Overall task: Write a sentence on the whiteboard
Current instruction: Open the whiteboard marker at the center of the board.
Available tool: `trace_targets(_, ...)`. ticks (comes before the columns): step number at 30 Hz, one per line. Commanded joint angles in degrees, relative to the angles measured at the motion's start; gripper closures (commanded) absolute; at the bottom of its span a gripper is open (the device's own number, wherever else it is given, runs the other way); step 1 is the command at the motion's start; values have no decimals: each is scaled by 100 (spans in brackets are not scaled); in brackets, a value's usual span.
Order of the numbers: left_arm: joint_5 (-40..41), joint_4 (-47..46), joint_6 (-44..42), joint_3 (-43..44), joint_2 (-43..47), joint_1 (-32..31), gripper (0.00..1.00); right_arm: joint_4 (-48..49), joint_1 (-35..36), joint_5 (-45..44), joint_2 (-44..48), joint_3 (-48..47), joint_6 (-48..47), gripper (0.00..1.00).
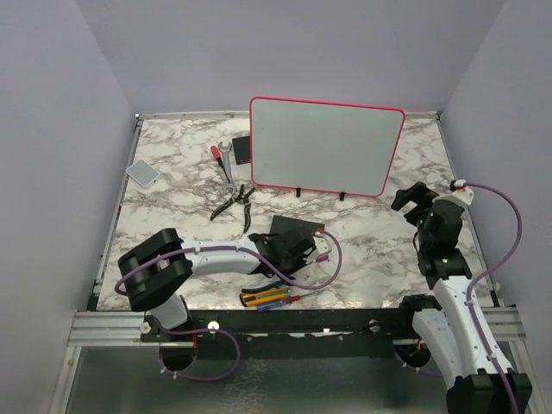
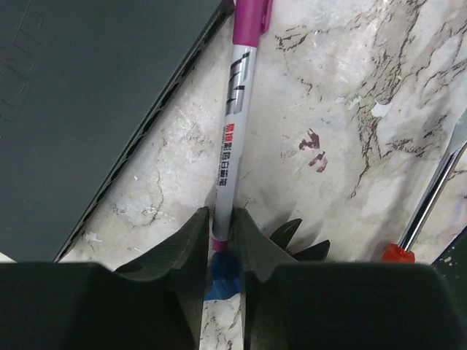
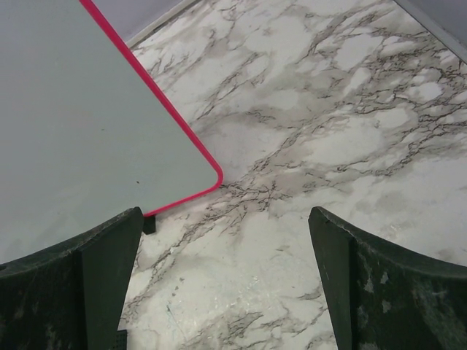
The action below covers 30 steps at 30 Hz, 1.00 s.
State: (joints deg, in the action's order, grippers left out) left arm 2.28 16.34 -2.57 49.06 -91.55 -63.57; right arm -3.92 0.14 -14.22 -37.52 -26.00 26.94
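Near edge: a cluster of tools (image 1: 269, 298) lies on the marble table (image 1: 172, 216). My left gripper (image 2: 222, 222) is pinching a marker (image 2: 235, 109) by its tail end. The marker has a white barrel, a magenta cap, and black and red print (Chinese characters, which I cannot read). It runs along the edge of a black slab (image 2: 73, 109), with a red-handled screwdriver (image 2: 430, 200) on its other side. Beyond lie the pliers (image 1: 233, 203). My right gripper (image 3: 226, 277) hovers with its fingers spread wide. The whiteboard (image 1: 328, 147) stands upright on black feet at the far middle, its lower right corner just ahead of that gripper. A wrench (image 1: 226, 159) and a grey pad (image 1: 142, 171) lie to its left.
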Motion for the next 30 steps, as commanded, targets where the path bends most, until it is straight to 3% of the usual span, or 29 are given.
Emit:
trace_targets(1,431,9,14,95,-117,-112,82,59,-16,328,-90,-194,-77,0)
trace_targets(6,629,19,-82,63,101,-247,100,90,-14,810,-260,-236,-222,1)
trace_targets(12,874,-166,-205,-130,1268,-252,100,-66,-14,2181,-578,-399,-378,1)
trace_targets(17,847,-181,-531,-291,2137,-248,100,-63,-17,4263,-1010,-579,-339,1)
trace_targets(21,818,78,-758,-293,2450,-226,100,710,-14,6410,-1596,-562,56,9)
trace_targets(24,808,268,-777,-289,2479,-225,100,1155,87,7537,-1981,-605,333,19)
trace_targets(30,812,391,-788,-242,2493,-226,100,900,799,7692,-2157,-751,112,34)
